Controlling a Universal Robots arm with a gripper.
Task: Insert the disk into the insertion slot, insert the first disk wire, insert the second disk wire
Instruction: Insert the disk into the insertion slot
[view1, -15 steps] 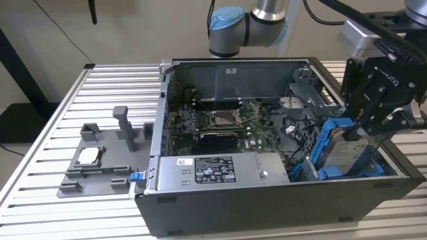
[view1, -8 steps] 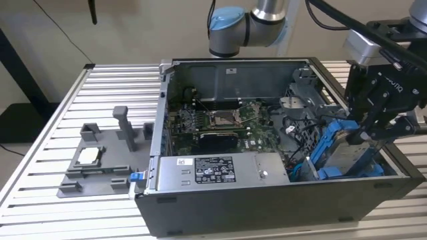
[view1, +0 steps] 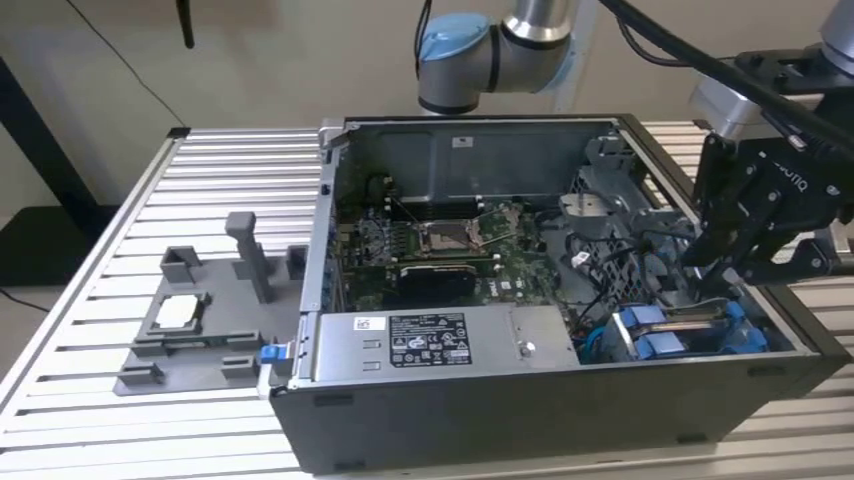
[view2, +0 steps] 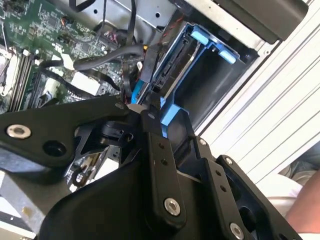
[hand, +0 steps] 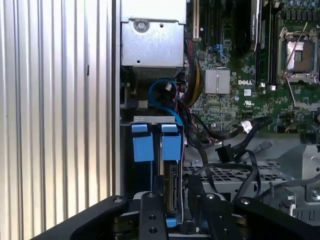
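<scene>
My gripper (view1: 705, 285) hangs over the near right corner of the open computer case (view1: 534, 400). The disk (hand: 173, 185) stands on edge in the insertion slot (hand: 155, 119), a grey bay with two blue tabs (hand: 143, 145). In both wrist views the black fingers (hand: 151, 207) sit either side of the disk's blue carrier end (view2: 171, 117), and my gripper (view2: 167, 116) looks shut on it. A blue wire (hand: 157, 90) loops loose beside the bay. A black wire with a white plug (hand: 246, 126) lies loose over the motherboard.
A grey metal box with white stickers (view1: 427, 340) lies along the case's front. The motherboard (view1: 441, 240) fills part of the case floor. A grey fixture (view1: 200, 320) stands on the slatted table (view1: 200, 180) at the exterior view's left. A person's arm (view2: 305, 210) is nearby.
</scene>
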